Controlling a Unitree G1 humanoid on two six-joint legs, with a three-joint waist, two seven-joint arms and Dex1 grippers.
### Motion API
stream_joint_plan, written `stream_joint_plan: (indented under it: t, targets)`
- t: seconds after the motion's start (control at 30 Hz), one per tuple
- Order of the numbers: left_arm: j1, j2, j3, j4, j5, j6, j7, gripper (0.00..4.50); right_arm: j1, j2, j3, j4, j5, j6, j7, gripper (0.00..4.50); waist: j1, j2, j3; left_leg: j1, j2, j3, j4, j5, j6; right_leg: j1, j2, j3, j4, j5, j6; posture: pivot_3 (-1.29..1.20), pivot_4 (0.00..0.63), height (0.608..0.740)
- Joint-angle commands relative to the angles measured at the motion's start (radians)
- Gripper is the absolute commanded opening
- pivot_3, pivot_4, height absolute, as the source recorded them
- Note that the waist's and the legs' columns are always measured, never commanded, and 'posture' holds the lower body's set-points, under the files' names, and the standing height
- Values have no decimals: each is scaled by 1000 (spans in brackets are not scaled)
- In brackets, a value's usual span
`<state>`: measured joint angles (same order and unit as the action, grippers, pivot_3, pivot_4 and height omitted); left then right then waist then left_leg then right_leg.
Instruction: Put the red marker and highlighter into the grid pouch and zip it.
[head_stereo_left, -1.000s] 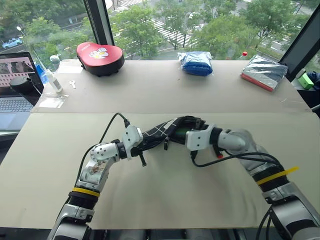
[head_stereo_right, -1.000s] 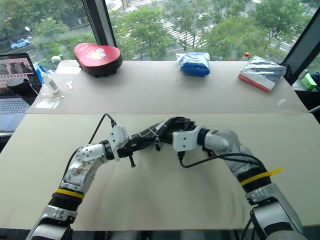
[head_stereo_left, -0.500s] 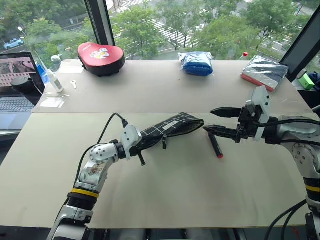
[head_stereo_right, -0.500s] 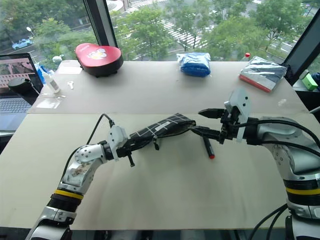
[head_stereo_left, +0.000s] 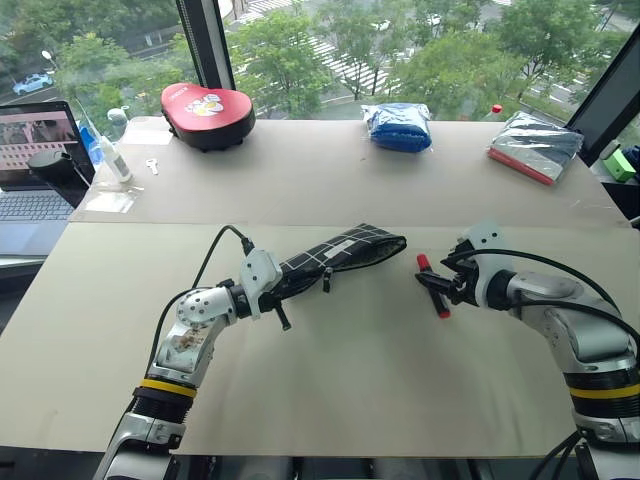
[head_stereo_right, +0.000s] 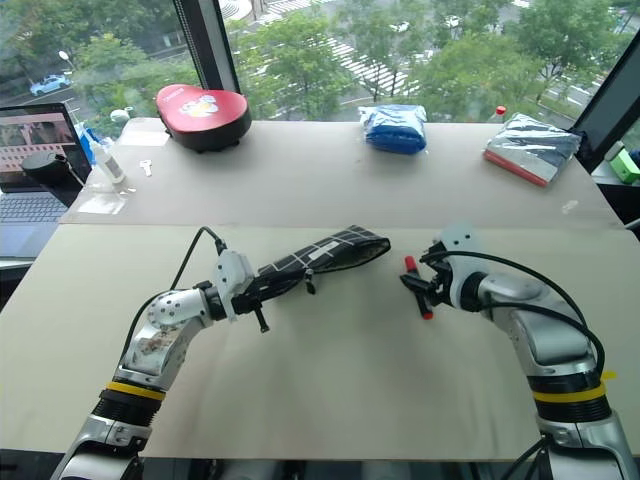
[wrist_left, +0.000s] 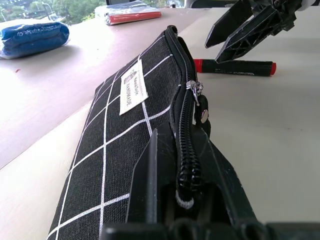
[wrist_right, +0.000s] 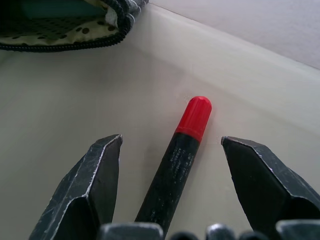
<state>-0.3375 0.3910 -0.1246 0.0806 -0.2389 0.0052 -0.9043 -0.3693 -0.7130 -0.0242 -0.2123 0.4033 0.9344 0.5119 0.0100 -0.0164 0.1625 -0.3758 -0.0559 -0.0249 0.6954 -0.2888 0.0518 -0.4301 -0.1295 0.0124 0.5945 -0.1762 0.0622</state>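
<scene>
The grid pouch (head_stereo_left: 340, 256) lies across the middle of the table, black with white lines, its mouth open toward the right. My left gripper (wrist_left: 177, 145) is shut on the pouch's near end at the zipper edge. The red marker (head_stereo_left: 432, 287) lies flat on the table just right of the pouch mouth. My right gripper (wrist_right: 170, 140) hangs low over it, open, one finger on either side of the black barrel, the red cap (wrist_right: 195, 117) sticking out past the tips. A teal patch (wrist_right: 55, 7) shows inside the pouch mouth; I cannot tell whether it is the highlighter.
Along the far board stand a red case (head_stereo_left: 207, 103), a blue wrapped bundle (head_stereo_left: 397, 125) and a silvery packet (head_stereo_left: 535, 145). A laptop (head_stereo_left: 35, 160) and a small bottle (head_stereo_left: 110, 160) sit at the far left, a green block (head_stereo_left: 617, 160) at the far right.
My right gripper left the pouch mouth, swung out to the right, rolled over and came down astride the marker. The left gripper and the pouch stayed put.
</scene>
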Motion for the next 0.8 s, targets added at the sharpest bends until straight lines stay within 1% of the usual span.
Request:
stream_joint_plan:
  t: [0.03,0.13,0.3,0.43,0.53,0.57,0.63,0.8]
  targets:
    - [-3,-3,16,-26,-15,-3,6,0,19,-21,-29,-41,-24,13,-17,3551,0,0,0,0,0,0,0,0,0,0,0,0,0,0,0,0,150,740]
    - [-9,-7,14,-19,-15,-6,5,0,49,-27,-15,-37,-47,10,-21,3551,0,0,0,0,0,0,0,0,0,0,0,0,0,0,0,0,150,740]
    - [-13,-12,12,-11,-13,-10,3,0,98,-5,10,-27,-74,10,-35,3551,0,0,0,0,0,0,0,0,0,0,0,0,0,0,0,0,150,740]
    - [-13,-14,13,-10,-12,-13,1,0,136,-18,19,-12,-111,-27,-43,2527,2,0,0,2,0,0,0,0,0,3,0,-1,0,0,0,0,150,740]
    - [-12,-15,13,-11,-12,-14,1,0,149,-20,11,-15,-117,-49,-34,1475,4,0,0,4,0,0,1,0,1,6,0,-1,-1,0,0,0,150,740]
    - [-12,-15,13,-11,-12,-15,1,0,152,-22,9,-16,-118,-57,-30,1032,4,0,0,4,-1,0,1,0,1,6,0,-1,-1,0,0,0,150,740]
    - [-13,-16,12,-10,-12,-15,1,0,155,-25,7,-20,-120,-70,-24,528,4,0,0,4,0,-1,1,0,1,6,0,-1,0,0,0,0,150,740]
    - [-20,-20,9,-6,-12,-16,-2,0,148,-17,0,-26,-141,-109,-32,496,4,0,0,4,0,-1,1,0,1,6,0,-1,0,0,0,0,150,740]
